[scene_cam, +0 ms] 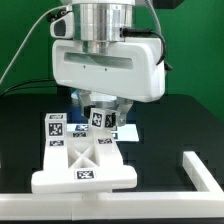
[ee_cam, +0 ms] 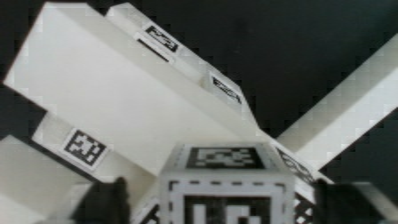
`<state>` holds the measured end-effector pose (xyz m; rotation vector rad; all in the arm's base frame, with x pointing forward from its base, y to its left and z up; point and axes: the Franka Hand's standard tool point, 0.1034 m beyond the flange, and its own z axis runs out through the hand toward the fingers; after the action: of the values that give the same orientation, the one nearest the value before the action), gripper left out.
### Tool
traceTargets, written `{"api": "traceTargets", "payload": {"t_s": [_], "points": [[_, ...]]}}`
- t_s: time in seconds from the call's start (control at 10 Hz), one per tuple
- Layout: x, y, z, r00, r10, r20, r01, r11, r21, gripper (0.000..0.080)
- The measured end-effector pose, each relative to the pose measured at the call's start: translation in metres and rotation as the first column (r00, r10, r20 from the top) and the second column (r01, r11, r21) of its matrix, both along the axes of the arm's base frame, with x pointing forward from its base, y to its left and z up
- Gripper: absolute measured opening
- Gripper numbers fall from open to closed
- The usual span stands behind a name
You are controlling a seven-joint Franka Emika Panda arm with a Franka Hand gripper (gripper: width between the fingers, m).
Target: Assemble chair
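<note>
A black surface point(scene_cam: 25, 130) fills the exterior view, lit from above, with a green backdrop behind. Toward the exterior view's left and centre lies the chair point(scene_cam: 85, 160), a partly joined cluster of matte white plastic pieces carrying square black-and-white tags. A flat white slab sits nearest the camera, with blocky white bars rising from it in a crossed arrangement (several tags face upward).

Directly above the cluster hangs the large glossy white robot arm point(scene_cam: 108, 55), its broad wrist housing hiding much of what lies beneath. Below that housing, the pincer point(scene_cam: 100, 113) reaches down to a small white tagged cube point(scene_cam: 101, 118) at the top of the cluster. The pincer is spread, not pinching the cube.

At the exterior view's right, a long thin white untagged rail point(scene_cam: 200, 172) runs along the surface edge, right up against the chair at the front.

The wrist view looks down on long white bars point(ee_cam: 143, 90) crossing over black, with the tagged cube point(ee_cam: 224, 160) close to the camera.
</note>
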<state>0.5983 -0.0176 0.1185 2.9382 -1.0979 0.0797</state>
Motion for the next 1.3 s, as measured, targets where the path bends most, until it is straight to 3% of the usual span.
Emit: {"api": "traceTargets", "payload": {"t_s": [0.1,0.4,0.7,0.9,1.1,1.2,1.3], "points": [[0.000,-0.001,0.000,0.989,0.148,-0.004,-0.148,0.989,-0.010,0.0615],[0.001,-0.003,0.005,0.878,0.479,-0.011,-0.479,0.878,-0.023,0.0648],[0.001,-0.005,0.003,0.746,0.665,-0.029,-0.666,0.745,-0.036,0.0649],[0.002,0.003,0.000,0.510,0.858,-0.056,-0.860,0.506,-0.070,0.0649],[0.003,0.006,-0.002,0.339,0.938,-0.075,-0.939,0.332,-0.091,0.0649],[0.002,0.005,-0.003,0.360,0.930,-0.073,-0.931,0.353,-0.088,0.0649],[0.002,0.005,-0.003,0.387,0.920,-0.071,-0.921,0.380,-0.089,0.0522]]}}
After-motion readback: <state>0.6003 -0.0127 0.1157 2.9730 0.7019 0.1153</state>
